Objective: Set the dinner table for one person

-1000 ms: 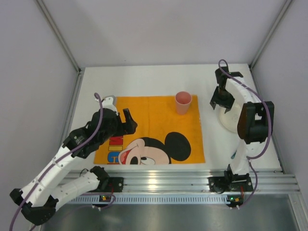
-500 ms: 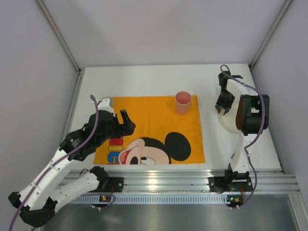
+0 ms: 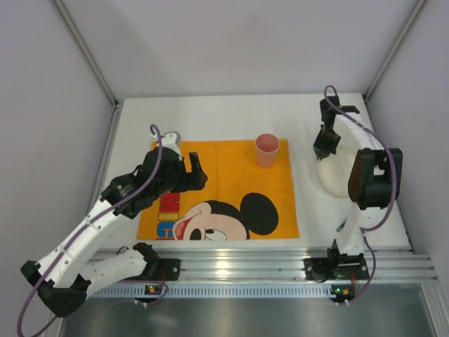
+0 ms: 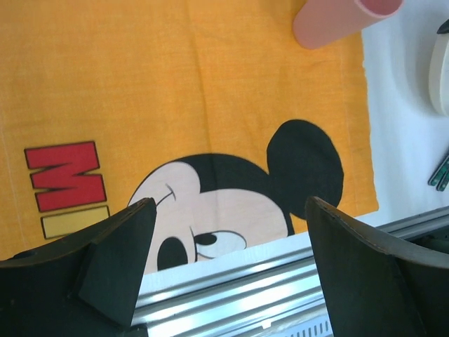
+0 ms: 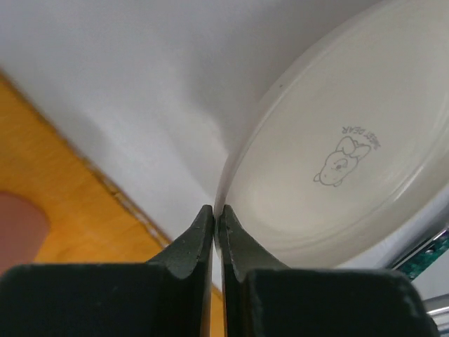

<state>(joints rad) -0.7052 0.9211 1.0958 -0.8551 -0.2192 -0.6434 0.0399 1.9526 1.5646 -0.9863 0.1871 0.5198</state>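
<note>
The white dinner table (image 3: 210, 116) carries an orange Mickey Mouse placemat (image 3: 224, 175) with a pink cup (image 3: 266, 149) at its far right corner. Right of the mat lies a white plate (image 3: 333, 175) with a small bear print (image 5: 340, 161). My right gripper (image 3: 321, 151) is shut on the plate's far left rim; in the right wrist view its jaws (image 5: 214, 210) pinch the thin edge. Over the mat's left half hovers my left gripper (image 3: 193, 172), open (image 4: 230, 203) with nothing between its fingers. The cup (image 4: 337, 17) and mat (image 4: 175, 84) lie ahead of it.
Green utensils (image 4: 440, 172) lie on the table near the plate's front side, beside the right arm's base (image 3: 339, 226). An aluminium rail (image 3: 280, 263) runs along the near edge. Grey walls close in the table on three sides.
My right gripper has closed its jaws onto the plate's rim. The left arm has shifted right and a little farther over the placemat, still open.
</note>
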